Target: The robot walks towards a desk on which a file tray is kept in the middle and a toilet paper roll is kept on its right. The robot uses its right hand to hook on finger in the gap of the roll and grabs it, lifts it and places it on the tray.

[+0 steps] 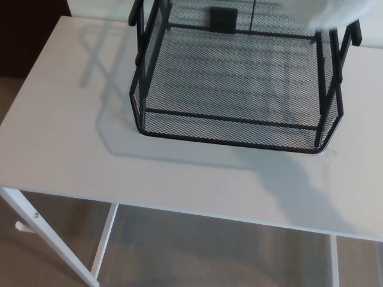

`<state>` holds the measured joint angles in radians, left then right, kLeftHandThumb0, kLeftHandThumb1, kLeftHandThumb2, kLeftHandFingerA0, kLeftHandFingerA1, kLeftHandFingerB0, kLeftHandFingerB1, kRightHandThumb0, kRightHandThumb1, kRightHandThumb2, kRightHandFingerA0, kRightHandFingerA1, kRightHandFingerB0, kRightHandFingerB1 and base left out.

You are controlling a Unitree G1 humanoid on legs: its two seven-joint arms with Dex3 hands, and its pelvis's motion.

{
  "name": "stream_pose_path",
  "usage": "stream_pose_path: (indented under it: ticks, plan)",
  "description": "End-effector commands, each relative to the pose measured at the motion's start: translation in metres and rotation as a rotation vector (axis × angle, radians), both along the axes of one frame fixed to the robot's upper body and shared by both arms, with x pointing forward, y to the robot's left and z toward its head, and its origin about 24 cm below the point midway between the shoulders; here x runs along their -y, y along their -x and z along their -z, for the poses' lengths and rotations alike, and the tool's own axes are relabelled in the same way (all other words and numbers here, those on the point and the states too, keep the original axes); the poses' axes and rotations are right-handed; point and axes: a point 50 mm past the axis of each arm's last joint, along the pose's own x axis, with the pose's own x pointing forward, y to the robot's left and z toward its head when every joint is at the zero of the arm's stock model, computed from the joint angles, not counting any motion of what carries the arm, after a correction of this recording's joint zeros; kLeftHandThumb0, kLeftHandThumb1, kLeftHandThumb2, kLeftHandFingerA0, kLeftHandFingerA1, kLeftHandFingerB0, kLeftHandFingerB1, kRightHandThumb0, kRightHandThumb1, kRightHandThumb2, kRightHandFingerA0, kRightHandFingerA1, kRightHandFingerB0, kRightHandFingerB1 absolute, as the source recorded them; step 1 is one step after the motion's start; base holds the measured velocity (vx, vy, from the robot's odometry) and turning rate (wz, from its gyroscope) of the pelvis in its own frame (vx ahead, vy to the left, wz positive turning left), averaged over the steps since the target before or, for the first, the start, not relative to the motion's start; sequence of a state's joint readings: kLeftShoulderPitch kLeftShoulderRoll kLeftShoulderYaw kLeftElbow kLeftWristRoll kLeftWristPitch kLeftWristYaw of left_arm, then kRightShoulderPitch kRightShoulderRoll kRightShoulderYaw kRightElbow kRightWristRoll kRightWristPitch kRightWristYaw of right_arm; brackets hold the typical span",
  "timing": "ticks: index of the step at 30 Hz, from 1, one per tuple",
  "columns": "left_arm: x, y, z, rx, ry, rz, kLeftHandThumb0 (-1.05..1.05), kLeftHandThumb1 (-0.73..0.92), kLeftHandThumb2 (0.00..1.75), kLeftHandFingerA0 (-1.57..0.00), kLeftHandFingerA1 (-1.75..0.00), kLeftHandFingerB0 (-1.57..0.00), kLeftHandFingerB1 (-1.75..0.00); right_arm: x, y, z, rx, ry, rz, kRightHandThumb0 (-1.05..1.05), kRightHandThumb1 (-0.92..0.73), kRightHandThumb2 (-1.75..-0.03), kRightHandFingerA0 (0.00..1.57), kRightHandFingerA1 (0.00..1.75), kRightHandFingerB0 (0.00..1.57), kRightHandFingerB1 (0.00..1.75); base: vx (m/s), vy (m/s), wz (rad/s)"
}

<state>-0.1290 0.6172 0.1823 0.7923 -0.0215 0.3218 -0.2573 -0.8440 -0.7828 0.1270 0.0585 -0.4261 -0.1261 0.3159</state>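
Observation:
A black wire-mesh file tray stands in the middle of the white desk; nothing lies on its mesh floor. A white, blurred shape shows at the top edge, over the tray's far right corner. It looks like the toilet paper roll, held up in the air, but most of it is cut off by the frame. Whatever holds it is out of the picture. Neither of my hands shows.
A dark shadow falls across the desk in front of the tray's right corner. The desk's front edge and white legs run along the bottom, with grey carpet below. A dark label plate sits on the tray's back wall.

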Motion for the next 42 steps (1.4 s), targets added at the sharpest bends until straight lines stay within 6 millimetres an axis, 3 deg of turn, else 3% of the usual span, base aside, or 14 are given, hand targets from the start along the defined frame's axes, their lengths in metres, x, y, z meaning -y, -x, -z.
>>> stream_pose_path:
  ticks: [1,2,3,14,19,26,32,33,34,37,38,39,40,42]
  plan:
    - [-0.001,0.002,0.001,-0.019,-0.023,-0.001,-0.8,0.75,1.03,-0.27,-0.68,-0.16,-0.54,-0.024,-0.022,0.021,-0.247,0.166,-0.01,-0.24,-0.72,-0.61,0.84,1.2,0.88,0.62,0.0,0.0,0.0]
    - [-0.001,0.002,0.002,-0.017,-0.019,-0.002,-0.8,0.74,1.03,-0.27,-0.67,-0.16,-0.54,-0.027,-0.024,0.025,-0.263,0.189,-0.02,-0.23,-0.69,-0.64,0.86,1.31,0.9,0.67,0.0,0.0,0.0]
    - [-0.001,0.002,0.002,-0.01,-0.01,-0.003,-0.79,0.92,0.69,-0.24,-0.68,-0.15,-0.48,-0.031,-0.028,0.031,-0.277,0.188,-0.026,-0.21,-0.65,-0.67,0.91,1.39,0.93,0.7,0.0,0.0,0.0]
    - [0.003,0.003,0.007,-0.014,0.01,0.006,-0.79,0.92,0.69,-0.2,-0.66,-0.14,-0.47,-0.044,-0.04,0.062,-0.354,0.214,-0.036,-0.22,-0.67,-0.72,0.91,1.31,0.92,0.74,0.0,0.0,0.0]
    - [0.001,0.006,0.006,-0.012,0.011,0.0,-0.78,0.92,0.69,-0.21,-0.65,-0.15,-0.47,-0.053,-0.041,0.072,-0.381,0.25,-0.076,-0.2,-0.66,-0.77,0.87,1.56,0.93,0.8,0.0,0.0,0.0]
    - [0.0,0.008,0.008,-0.009,0.024,-0.032,-0.77,0.92,0.68,-0.21,-0.63,-0.16,-0.46,-0.052,-0.04,0.071,-0.35,0.261,-0.051,-0.22,-0.65,-0.74,0.87,1.54,0.9,0.8,0.0,0.0,0.0]
    - [0.001,0.01,0.009,-0.016,0.011,-0.006,-0.77,0.92,0.69,-0.22,-0.66,-0.15,-0.48,-0.051,-0.039,0.072,-0.377,0.267,-0.063,-0.23,-0.65,-0.66,0.84,1.61,0.9,0.6,0.0,0.0,0.0]
    - [0.0,0.01,0.009,-0.018,0.013,-0.009,-0.8,0.75,1.01,-0.21,-0.64,-0.13,-0.53,-0.051,-0.038,0.066,-0.404,0.304,-0.031,-0.27,-0.67,-0.65,0.81,1.5,0.75,0.48,0.0,0.0,0.0]
    - [0.0,0.011,0.009,-0.004,0.039,-0.025,-0.77,0.92,0.68,-0.19,-0.67,-0.13,-0.48,-0.052,-0.037,0.062,-0.417,0.322,-0.005,-0.3,-0.66,-0.61,0.85,1.38,0.66,0.42,0.0,0.0,0.0]
    - [0.0,0.011,0.009,-0.008,0.03,-0.024,-0.78,0.92,0.67,-0.21,-0.67,-0.15,-0.48,-0.052,-0.037,0.058,-0.437,0.326,0.007,-0.31,-0.65,-0.61,0.89,1.26,0.6,0.39,0.0,0.0,0.0]
    - [0.0,0.011,0.009,-0.017,0.025,-0.012,-0.8,0.75,1.01,-0.21,-0.64,-0.12,-0.53,-0.052,-0.036,0.046,-0.469,0.36,0.022,-0.39,-0.63,-0.59,0.97,1.0,0.51,0.37,0.0,0.0,0.0]
    - [0.0,0.011,0.009,-0.014,0.022,-0.015,-0.8,0.74,1.01,-0.22,-0.64,-0.13,-0.53,-0.052,-0.037,0.043,-0.501,0.377,0.026,-0.42,-0.63,-0.59,0.95,0.94,0.45,0.36,0.0,0.0,0.0]
    - [-0.001,0.011,0.007,-0.014,0.018,-0.025,-0.78,0.92,0.68,-0.23,-0.66,-0.16,-0.48,-0.054,-0.037,0.039,-0.524,0.4,0.031,-0.46,-0.63,-0.59,0.94,0.88,0.4,0.35,0.0,0.0,0.0]
    - [-0.002,0.01,0.007,-0.016,0.014,-0.029,-0.77,0.92,0.68,-0.22,-0.66,-0.18,-0.47,-0.056,-0.037,0.035,-0.56,0.412,0.039,-0.57,-0.46,-0.8,0.89,0.86,0.23,0.44,0.0,0.0,0.0]
